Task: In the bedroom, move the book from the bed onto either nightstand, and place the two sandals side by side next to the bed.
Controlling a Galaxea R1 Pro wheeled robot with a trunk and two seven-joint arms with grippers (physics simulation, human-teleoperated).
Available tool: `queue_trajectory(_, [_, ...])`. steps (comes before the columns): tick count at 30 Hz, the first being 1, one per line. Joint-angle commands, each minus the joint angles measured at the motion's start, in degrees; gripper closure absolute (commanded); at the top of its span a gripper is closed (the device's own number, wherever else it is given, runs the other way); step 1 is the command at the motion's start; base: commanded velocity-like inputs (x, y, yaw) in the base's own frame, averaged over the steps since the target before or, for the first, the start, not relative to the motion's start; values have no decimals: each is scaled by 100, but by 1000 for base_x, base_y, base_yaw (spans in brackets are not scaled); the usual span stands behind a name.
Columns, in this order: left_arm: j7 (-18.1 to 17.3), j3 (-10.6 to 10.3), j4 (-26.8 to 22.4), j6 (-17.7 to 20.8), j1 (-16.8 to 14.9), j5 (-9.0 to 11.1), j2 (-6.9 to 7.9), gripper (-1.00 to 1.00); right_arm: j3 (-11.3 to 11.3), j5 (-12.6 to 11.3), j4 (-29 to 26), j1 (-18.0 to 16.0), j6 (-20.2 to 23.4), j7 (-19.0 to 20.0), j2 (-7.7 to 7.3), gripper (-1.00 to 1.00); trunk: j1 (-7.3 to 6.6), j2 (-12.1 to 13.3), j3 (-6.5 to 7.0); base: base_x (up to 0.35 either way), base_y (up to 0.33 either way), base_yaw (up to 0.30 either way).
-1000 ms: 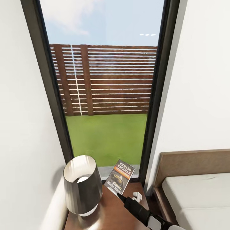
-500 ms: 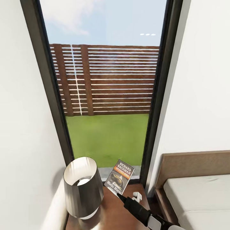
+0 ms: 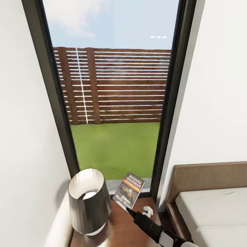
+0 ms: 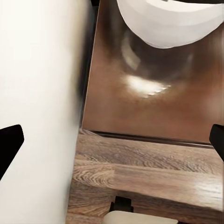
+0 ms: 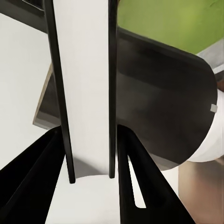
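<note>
We see small thin dark-cover paperback book (image 3: 129, 189), orange-white lettering, tilted above glossy dark brown nightstand (image 3: 120, 228) beside grey lamp (image 3: 88, 200); our right fingers (image 5: 91, 158) pinch its edge. Left fingers (image 4: 11, 144) spread wide, empty.

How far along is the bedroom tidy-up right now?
Partly done. The book is off the bed, held upright over the nightstand by the right gripper, beside the lamp. It has not been set down. Both sandals are left to do.
</note>
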Motion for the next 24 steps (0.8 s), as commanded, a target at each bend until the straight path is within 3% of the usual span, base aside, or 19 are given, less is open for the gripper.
queue_trajectory(1, [34,-49,-4,-11,-2,29,-8,-100,-39,60,-7,-2,-21,-9,-3,100,3,-7,-6,0,0,0])
queue_trajectory(6, [37,-49,-4,-11,-1,33,-74,-100,-50,54,-13,-2,84,-253,-17,100,3,-7,-6,0,0,0])
queue_trajectory(13, [41,-49,-4,-11,-2,34,-103,-100,-63,44,-14,-2,665,-682,-23,100,3,-7,-6,0,0,0])
queue_trajectory(24, [35,-58,-4,-11,2,26,-119,-100,-68,51,-16,-2,958,-874,-27,100,3,-7,-6,0,0,0])
